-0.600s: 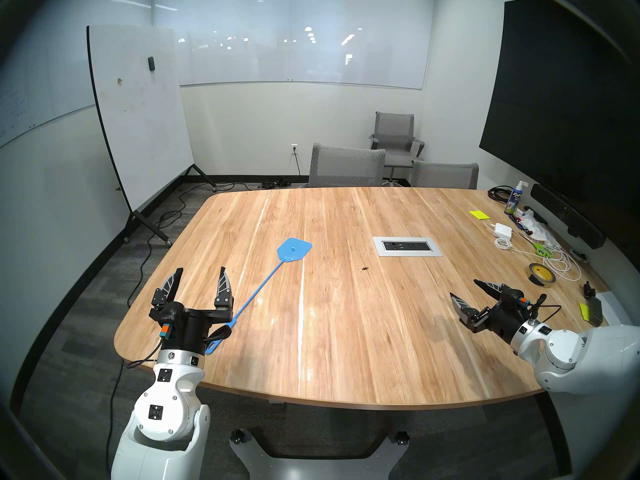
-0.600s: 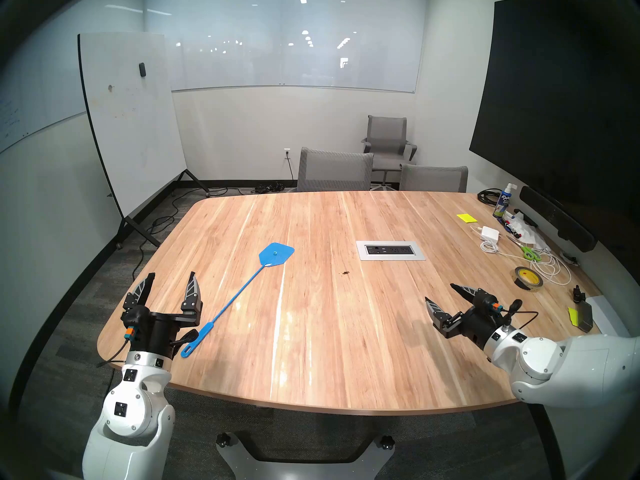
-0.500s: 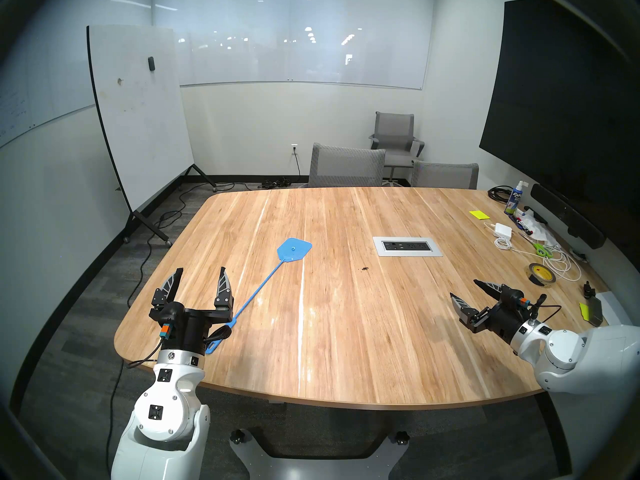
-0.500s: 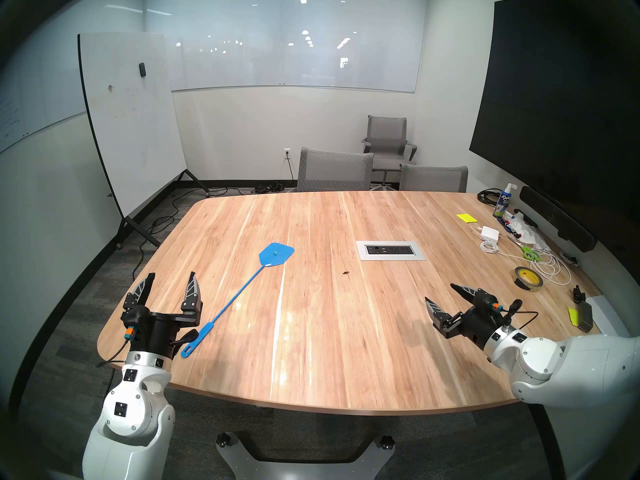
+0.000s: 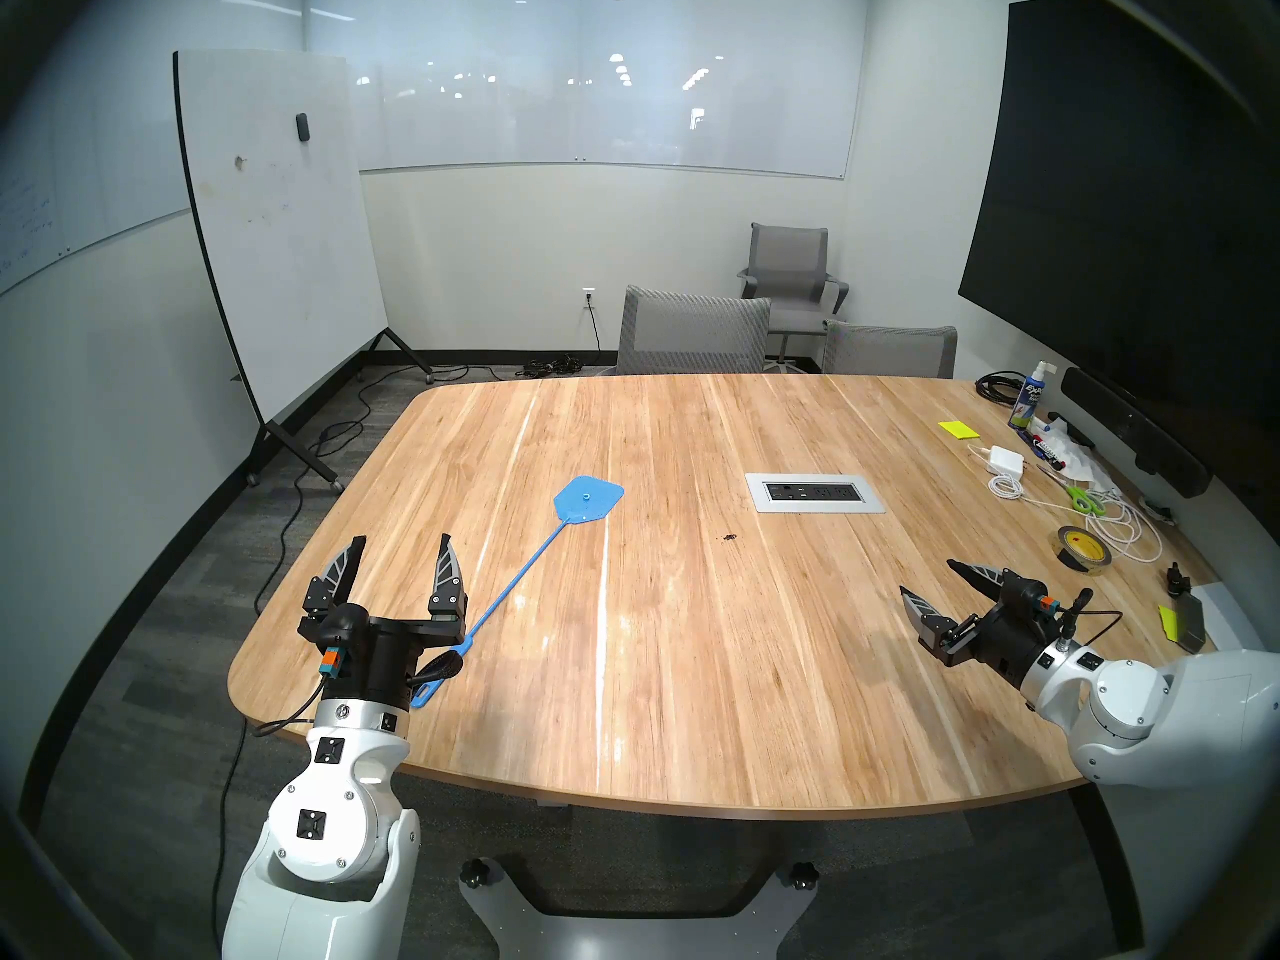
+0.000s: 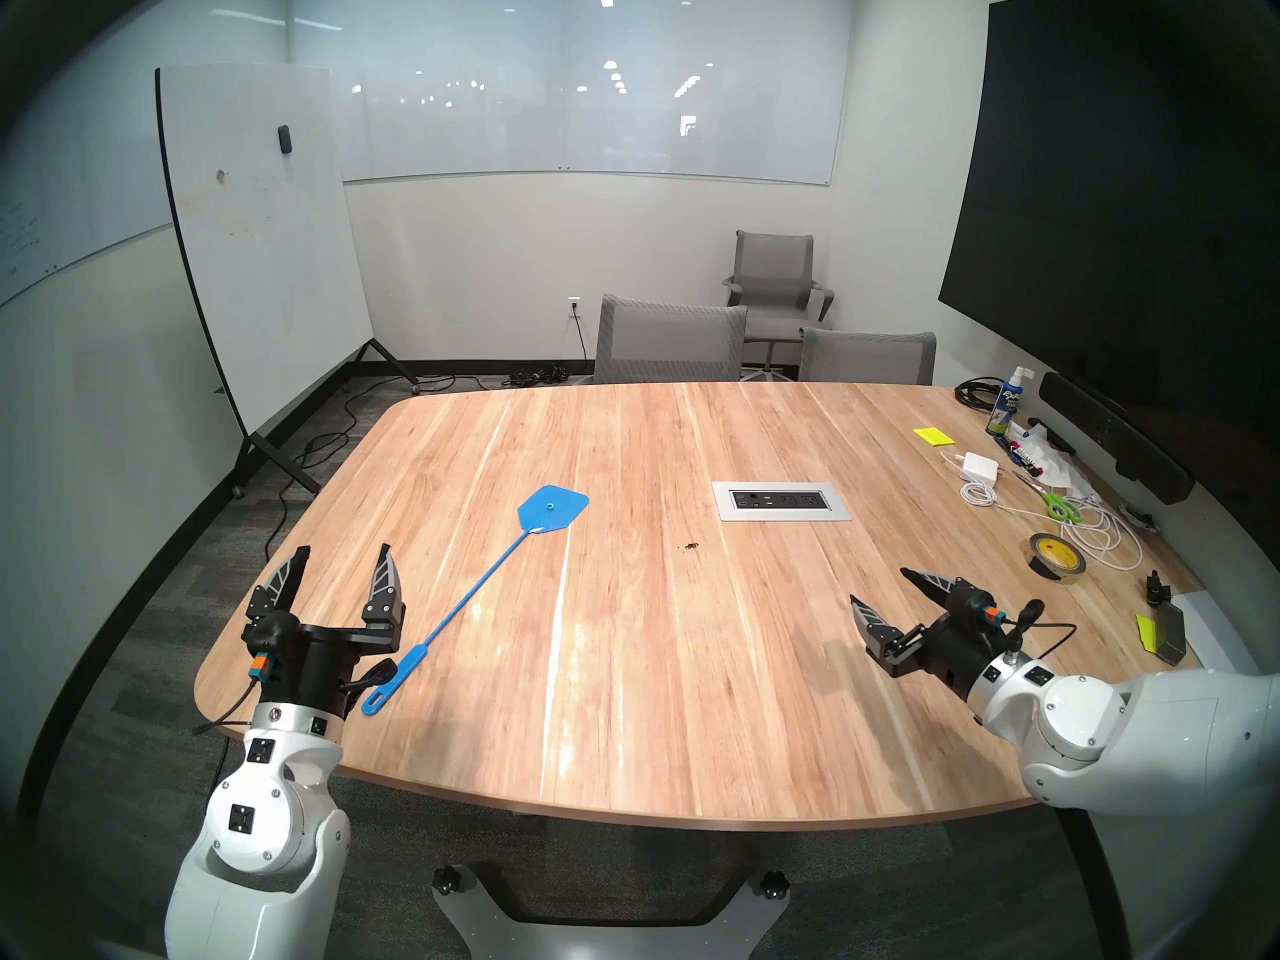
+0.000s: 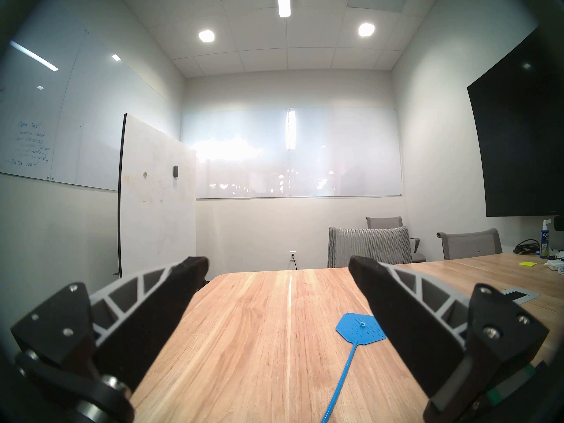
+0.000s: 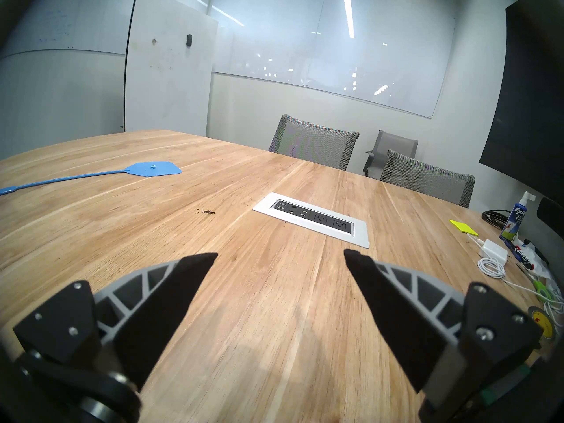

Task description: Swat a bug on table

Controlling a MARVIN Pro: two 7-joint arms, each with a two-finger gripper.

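The bug (image 5: pixel 727 537) is a tiny dark speck on the light wood table (image 5: pixel 692 695), just left of the silver outlet panel (image 5: pixel 814 492); it also shows in the right wrist view (image 8: pixel 207 212). A blue fly swatter (image 5: pixel 533 564) lies flat on the table's left half, head far, handle end near my left wrist. My left gripper (image 5: pixel 403 540) is open and empty above the near left corner, just left of the swatter's handle (image 7: pixel 341 382). My right gripper (image 5: pixel 928 576) is open and empty above the near right part, apart from the bug.
Along the table's right edge lie a tape roll (image 5: pixel 1084 548), white cables (image 5: pixel 1122 529), green scissors (image 5: pixel 1084 498), a charger (image 5: pixel 1006 460), yellow notes (image 5: pixel 958 429) and a spray bottle (image 5: pixel 1030 399). Grey chairs (image 5: pixel 692 332) stand at the far edge. A whiteboard (image 5: pixel 277 231) stands on the left.
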